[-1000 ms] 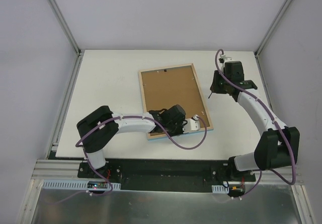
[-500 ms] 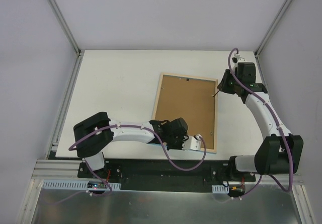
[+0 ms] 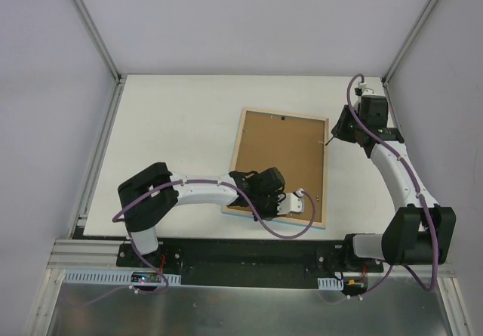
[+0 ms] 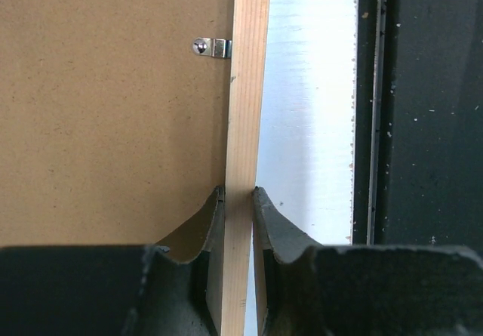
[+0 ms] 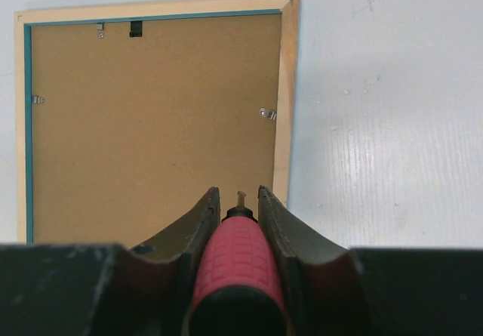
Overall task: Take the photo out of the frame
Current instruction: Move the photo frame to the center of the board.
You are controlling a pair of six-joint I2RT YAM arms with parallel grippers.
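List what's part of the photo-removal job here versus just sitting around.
Job: frame, backing board, clips, red tool in right hand, left hand on frame rim, photo (hidden).
Not job: table, purple cables.

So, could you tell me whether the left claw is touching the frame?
Touching: the left wrist view shows the left claw pinching the frame by its rim.

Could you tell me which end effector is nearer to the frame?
Left. The left end effector grips the near rim of the frame; the right end effector, holding a red-handled tool, is by its far right rim.
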